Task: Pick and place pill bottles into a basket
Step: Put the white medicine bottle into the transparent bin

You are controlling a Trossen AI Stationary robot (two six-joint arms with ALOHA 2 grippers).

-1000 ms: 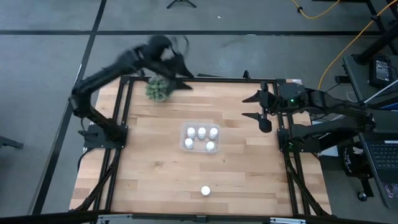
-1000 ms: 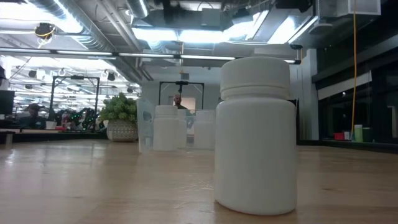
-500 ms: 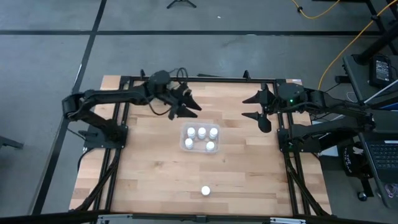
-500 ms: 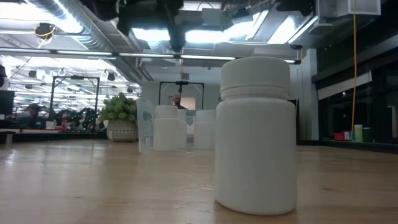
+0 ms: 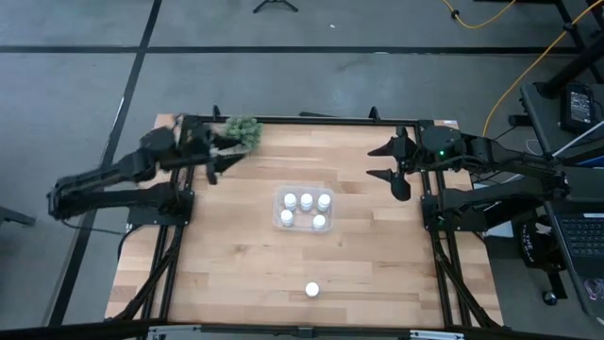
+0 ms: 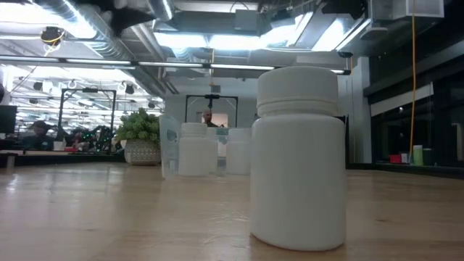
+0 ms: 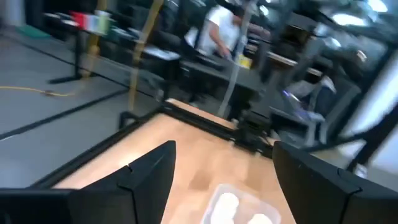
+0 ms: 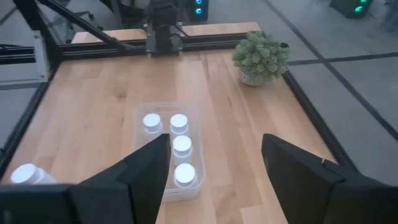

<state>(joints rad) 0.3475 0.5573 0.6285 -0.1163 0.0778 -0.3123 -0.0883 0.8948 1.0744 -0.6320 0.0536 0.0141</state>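
Note:
The clear basket [image 5: 304,210] sits at the table's middle with several white pill bottles [image 5: 306,200] standing in it; it also shows in the right wrist view [image 8: 168,149] and the low view [image 6: 206,148]. One more pill bottle [image 5: 311,290] stands alone near the table's front edge, large in the low view [image 6: 299,156]. My left gripper [image 5: 219,156] is open and empty at the far left, beside the plant; its fingers stand wide apart in the left wrist view [image 7: 224,180]. My right gripper [image 5: 377,162] is open and empty at the far right.
A green bushy plant [image 5: 243,130] in a small pot stands at the table's far left corner, close to my left gripper. A black frame [image 5: 302,120] runs round the table's edges. Bare wood lies between the basket and the lone bottle.
My left gripper has swung from above the plant at the far edge toward the basket, then drawn back toward the table's left edge. The basket, the bottles and my right arm have kept still.

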